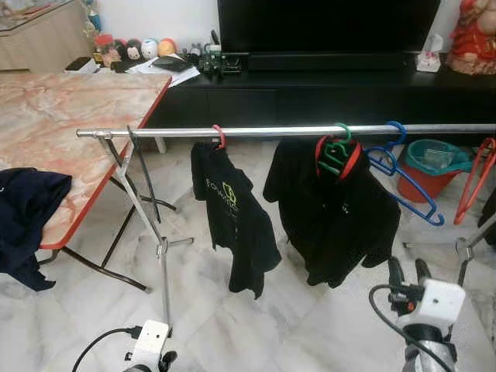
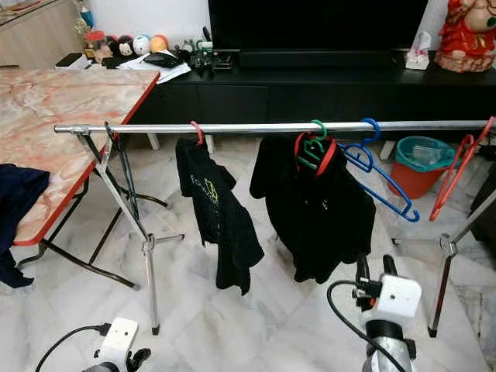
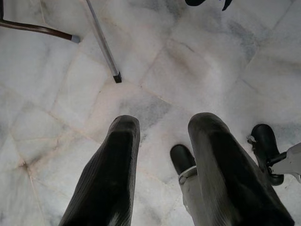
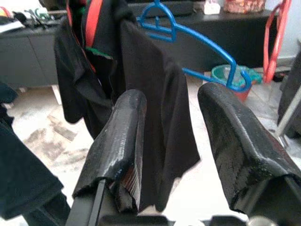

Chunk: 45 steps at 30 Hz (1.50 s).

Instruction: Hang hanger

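Hanging on rail (image 1: pixel 294 130), blue hanger (image 1: pixel 403 182), above empty, parted right end effector (image 1: pixel 409 273)

Five hangers (image 1: pixel 403 174) on one rail (image 1: pixel 294 131), two black garments (image 1: pixel 232 221), one table (image 1: pixel 77 108), one bucket (image 1: pixel 430 167).

— What do we record on the rail (image 2: pixel 256 126)?
— From our left: a black shirt (image 2: pixel 215 225) on a red hanger (image 2: pixel 197 132), a black jacket (image 2: pixel 322 209) on a green hanger, then an empty blue hanger (image 2: pixel 384 180) and an empty red one at the right end.
— And the right gripper (image 2: pixel 373 269)?
— Near, low, fingers raised, below the jacket, apart from it.
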Motion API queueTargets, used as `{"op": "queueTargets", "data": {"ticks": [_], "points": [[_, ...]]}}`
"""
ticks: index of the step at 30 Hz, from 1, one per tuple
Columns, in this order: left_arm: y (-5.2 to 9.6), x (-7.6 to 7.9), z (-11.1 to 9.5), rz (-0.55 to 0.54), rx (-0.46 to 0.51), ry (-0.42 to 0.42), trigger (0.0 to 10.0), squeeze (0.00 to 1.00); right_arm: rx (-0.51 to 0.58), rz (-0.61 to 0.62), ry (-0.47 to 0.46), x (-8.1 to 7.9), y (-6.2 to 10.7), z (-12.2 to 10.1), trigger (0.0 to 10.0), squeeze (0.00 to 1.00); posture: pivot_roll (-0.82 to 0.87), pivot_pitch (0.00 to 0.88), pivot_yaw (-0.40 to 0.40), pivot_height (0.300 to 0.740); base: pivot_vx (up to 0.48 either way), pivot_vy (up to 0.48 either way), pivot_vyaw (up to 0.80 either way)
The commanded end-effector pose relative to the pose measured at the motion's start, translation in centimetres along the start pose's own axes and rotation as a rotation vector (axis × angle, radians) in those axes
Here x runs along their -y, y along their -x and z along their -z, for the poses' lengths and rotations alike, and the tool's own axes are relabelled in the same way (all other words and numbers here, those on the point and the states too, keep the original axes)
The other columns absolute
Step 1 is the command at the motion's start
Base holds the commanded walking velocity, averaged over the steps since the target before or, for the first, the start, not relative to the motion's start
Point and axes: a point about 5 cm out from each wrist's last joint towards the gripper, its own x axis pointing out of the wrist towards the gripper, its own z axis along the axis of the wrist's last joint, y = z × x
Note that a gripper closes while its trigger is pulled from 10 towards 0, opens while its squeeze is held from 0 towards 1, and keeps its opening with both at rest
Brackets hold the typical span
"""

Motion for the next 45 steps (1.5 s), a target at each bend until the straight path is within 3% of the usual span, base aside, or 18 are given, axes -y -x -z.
{"op": "queueTargets", "data": {"ticks": [1, 13, 45], "points": [[0.2, -0.05, 0.61, 0.003, -0.012, 0.015, 10.0, 0.0, 0.0, -0.005, -0.014, -0.32, -0.19, -0.32, 10.0, 0.0, -0.24, 0.0, 0.041, 0.74, 0.0, 0.0, 0.0], [0.26, 0.0, 0.75, 0.013, -0.012, 0.024, 10.0, 0.0, -0.019, -0.008, -0.02, -0.53, -0.18, -0.49, 10.0, 0.0, -0.24, 0.0, 0.039, 0.74, 0.0, 0.0, 0.0], [0.14, 0.1, 0.46, 0.01, -0.005, 0.033, 10.0, 0.0, -0.031, -0.021, -0.034, -0.98, -0.79, -0.98, 10.0, 0.0, -0.23, 0.0, 0.033, 0.74, 0.314, 0.0, -0.03]]}}
